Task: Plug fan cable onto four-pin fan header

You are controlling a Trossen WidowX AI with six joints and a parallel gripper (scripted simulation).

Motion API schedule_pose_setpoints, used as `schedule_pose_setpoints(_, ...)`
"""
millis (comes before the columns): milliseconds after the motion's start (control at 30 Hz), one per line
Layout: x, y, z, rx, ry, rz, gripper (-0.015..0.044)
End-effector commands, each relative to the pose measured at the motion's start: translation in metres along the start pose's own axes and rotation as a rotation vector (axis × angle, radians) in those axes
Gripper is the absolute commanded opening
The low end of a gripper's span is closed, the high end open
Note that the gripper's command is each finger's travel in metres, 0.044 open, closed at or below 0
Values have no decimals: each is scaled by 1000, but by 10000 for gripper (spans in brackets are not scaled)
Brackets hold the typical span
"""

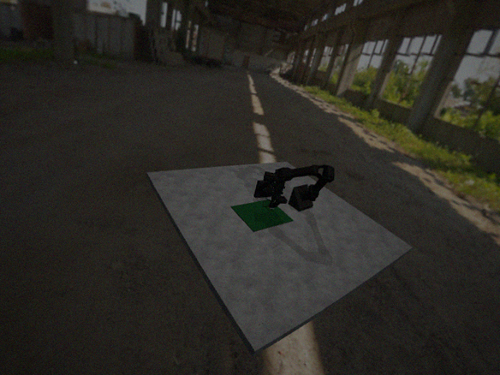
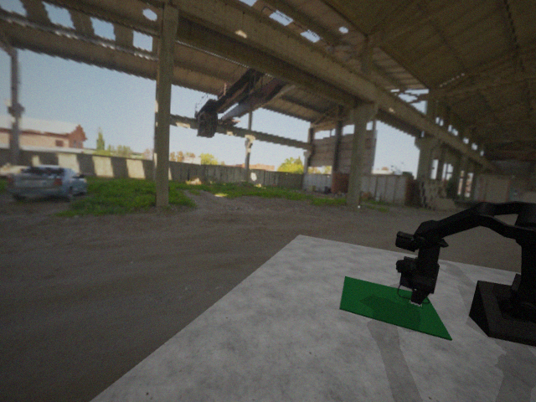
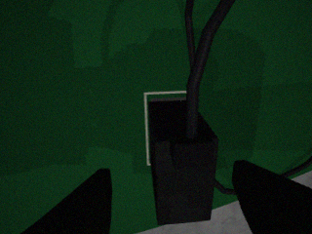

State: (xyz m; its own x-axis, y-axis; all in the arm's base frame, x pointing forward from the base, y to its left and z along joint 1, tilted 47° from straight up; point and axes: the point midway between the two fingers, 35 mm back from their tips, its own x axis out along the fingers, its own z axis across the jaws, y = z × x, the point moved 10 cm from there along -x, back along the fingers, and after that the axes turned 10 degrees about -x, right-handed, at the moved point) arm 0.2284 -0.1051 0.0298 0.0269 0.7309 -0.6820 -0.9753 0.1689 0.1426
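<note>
Black two-fingered claw point(image 1: 273, 205) point(image 2: 417, 301) point(image 3: 174, 175) open, pointing down over the flat green board point(image 1: 256, 217) point(image 2: 376, 298) point(image 3: 49, 97); fingers apart, one on each side of the black rectangular plug point(image 3: 185, 180), a visible gap either side. Plug upright at the pale rectangular outline point(image 3: 145, 127), near the board edge facing the arm's base; seating depth cannot be told. Black cable point(image 3: 202, 63) rises from plug. Board lies on the mottled grey surface point(image 1: 278, 293) point(image 2: 260, 337), inward from its edges and corners.
</note>
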Motion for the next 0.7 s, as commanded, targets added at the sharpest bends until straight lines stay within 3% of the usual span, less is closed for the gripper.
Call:
schedule_pose_setpoints(0,-37,-2,-1,-5,9,-10,260)
schedule_pose_setpoints(233,-50,1,0,-4,8,-9,260)
schedule_pose_setpoints(533,-51,107,27,0,7,-5,260)
schedule_pose_setpoints(667,-49,115,30,0,6,-4,260)
